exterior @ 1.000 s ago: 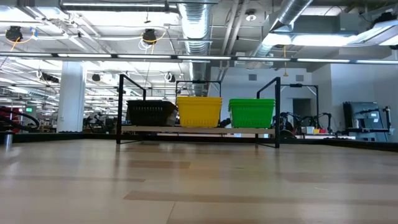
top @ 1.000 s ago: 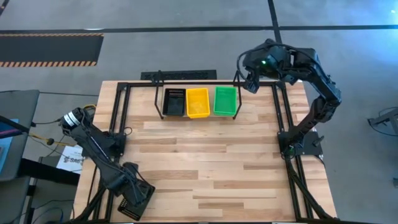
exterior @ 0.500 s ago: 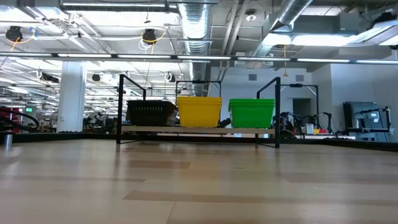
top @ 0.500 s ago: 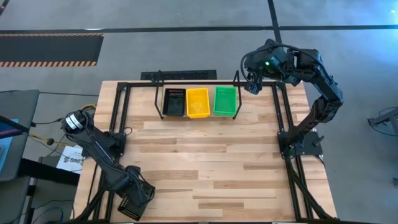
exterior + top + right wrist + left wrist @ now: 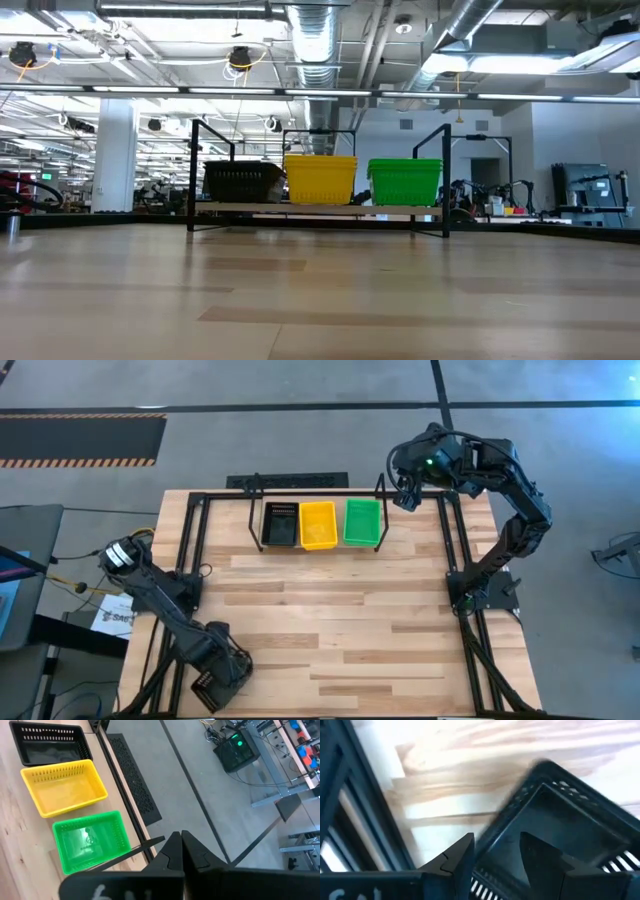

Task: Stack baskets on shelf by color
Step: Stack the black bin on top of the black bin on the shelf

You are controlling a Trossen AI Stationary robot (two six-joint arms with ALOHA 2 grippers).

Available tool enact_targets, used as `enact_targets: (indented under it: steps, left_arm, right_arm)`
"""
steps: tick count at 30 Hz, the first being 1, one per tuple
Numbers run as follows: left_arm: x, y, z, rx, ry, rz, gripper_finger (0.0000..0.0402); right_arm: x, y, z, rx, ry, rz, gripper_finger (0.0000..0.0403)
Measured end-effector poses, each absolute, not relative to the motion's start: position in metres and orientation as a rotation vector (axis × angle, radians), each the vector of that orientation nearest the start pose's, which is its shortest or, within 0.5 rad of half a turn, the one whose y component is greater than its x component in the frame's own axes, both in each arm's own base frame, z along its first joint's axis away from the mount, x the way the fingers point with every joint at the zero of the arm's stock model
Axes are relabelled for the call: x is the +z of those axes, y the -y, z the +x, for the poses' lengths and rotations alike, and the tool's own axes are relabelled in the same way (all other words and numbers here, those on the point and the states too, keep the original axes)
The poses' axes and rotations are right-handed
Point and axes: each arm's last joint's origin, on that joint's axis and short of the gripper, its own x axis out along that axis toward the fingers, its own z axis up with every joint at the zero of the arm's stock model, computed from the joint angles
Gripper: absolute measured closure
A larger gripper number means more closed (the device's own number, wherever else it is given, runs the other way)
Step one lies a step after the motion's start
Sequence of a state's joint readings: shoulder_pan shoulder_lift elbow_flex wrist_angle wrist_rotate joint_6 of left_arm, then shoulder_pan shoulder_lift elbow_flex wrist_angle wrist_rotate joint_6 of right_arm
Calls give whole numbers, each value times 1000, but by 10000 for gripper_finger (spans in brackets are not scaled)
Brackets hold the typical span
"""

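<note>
Shelf (image 5: 318, 485) stands at the far edge of the table (image 5: 330, 620), carrying a black basket (image 5: 281, 524), a yellow basket (image 5: 318, 524) and a green basket (image 5: 362, 521) side by side, black on the left, green on the right in the high view. Left end effector (image 5: 497, 857) is at the near left corner of the table, fingers parted astride the rim of another black basket (image 5: 560, 835) lying there; firm grip cannot be confirmed. Right end effector (image 5: 181, 851) hangs beyond the shelf's right end, over the floor, fingers pressed together and holding nothing.
</note>
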State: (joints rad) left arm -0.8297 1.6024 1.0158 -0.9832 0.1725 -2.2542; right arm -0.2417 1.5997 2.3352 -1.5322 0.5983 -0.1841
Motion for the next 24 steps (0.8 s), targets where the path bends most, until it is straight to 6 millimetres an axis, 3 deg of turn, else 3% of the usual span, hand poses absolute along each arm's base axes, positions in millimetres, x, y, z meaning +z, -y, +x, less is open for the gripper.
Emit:
enact_targets:
  steps: [9, 17, 24]
  left_arm:
    - [197, 196, 185, 1053, -1492, -1081, 254]
    - [198, 197, 186, 951, -1575, -1031, 254]
    - [194, 195, 183, 961, -1582, -1001, 254]
  right_arm:
    - [511, 72, 223, -720, -879, -308, 401]
    - [511, 72, 223, -720, -879, -308, 401]
    - [511, 72, 223, -721, -878, -306, 401]
